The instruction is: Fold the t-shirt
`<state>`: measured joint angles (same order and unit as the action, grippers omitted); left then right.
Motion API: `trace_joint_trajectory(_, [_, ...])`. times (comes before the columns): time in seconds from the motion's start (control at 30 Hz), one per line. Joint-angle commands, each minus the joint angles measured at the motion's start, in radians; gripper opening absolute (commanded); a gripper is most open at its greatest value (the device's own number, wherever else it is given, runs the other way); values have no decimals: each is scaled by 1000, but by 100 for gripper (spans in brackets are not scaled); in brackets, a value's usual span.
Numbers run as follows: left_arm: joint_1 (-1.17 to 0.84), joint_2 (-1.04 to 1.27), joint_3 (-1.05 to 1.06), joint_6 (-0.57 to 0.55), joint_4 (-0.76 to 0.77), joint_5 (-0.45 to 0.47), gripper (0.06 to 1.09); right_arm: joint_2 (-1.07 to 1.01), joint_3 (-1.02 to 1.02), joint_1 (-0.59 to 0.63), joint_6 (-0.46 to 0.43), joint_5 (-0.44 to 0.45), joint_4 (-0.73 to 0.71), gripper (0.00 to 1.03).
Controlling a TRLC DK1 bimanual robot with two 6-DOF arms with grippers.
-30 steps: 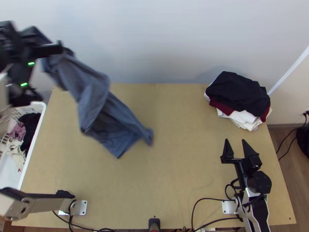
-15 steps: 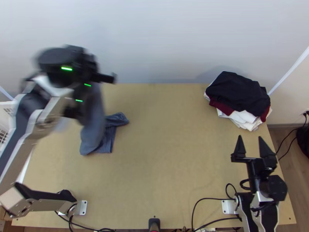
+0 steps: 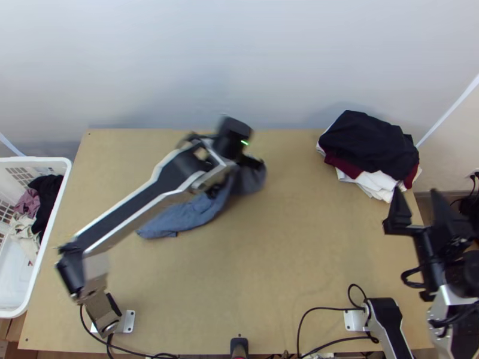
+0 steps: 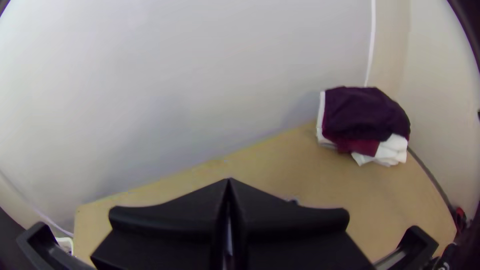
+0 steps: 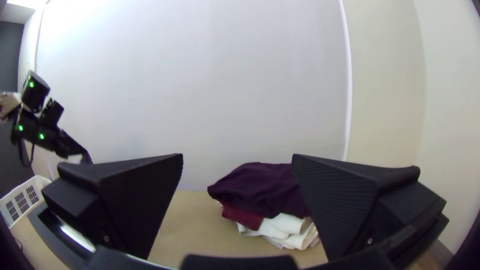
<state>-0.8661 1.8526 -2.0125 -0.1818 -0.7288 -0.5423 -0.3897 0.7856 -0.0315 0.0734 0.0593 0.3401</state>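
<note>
Clamped in the closed left tool [image 3: 242, 159], between black fingers [image 4: 175, 217] brought together: blue-grey t-shirt [image 3: 193, 214]. Gathered right at that tool, then trailing away to its left as a long, bunched strip, partly under the left arm [image 3: 141, 200]. Underneath both tool and cloth, light wooden surface [image 3: 287, 257]. Farther off, to the right of the left tool, stack of cloth [image 3: 371, 143], very dark on top, with dark red below that and white at the bottom. Near that stack, with the stack ahead of it, right tool [image 3: 417, 202], open, fingers spread wide apart. Farthest out, well to the left of the left tool and just beside the surface, white basket [image 3: 37, 160], with dark cloth [image 3: 47, 197], pink cloth [image 3: 27, 203] and cream cloth [image 3: 25, 233] inside.
</note>
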Motion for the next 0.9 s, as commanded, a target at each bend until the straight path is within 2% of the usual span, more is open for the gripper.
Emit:
trace_joint_trajectory(0.0, [-44, 62, 18, -31, 26, 45, 10, -75, 106, -18, -3, -1, 34, 98])
trace_joint_trajectory(0.27, [-116, 246, -5, -19, 129, 125, 10, -186, 227, -50, 0, -1, 111, 98])
trace_joint_trajectory(0.5, [-140, 493, -232, -27, 150, 134, 10, -247, 227, -130, 0, -3, 175, 98])
trace_joint_trajectory(0.77, [-155, 608, -255, -19, 371, 136, 10, -298, 239, -199, 5, -3, 194, 98])
trace_joint_trajectory(0.8, [-157, 614, -259, -19, 374, 136, 11, -304, 245, -203, 11, -3, 195, 98])
trace_joint_trajectory(0.83, [-163, 614, -259, -19, 373, 136, 23, -311, 254, -209, 20, -3, 206, 98])
trace_joint_trajectory(0.87, [-168, 612, -259, -13, 370, 134, 41, -319, 261, -222, 23, -4, 218, 98])
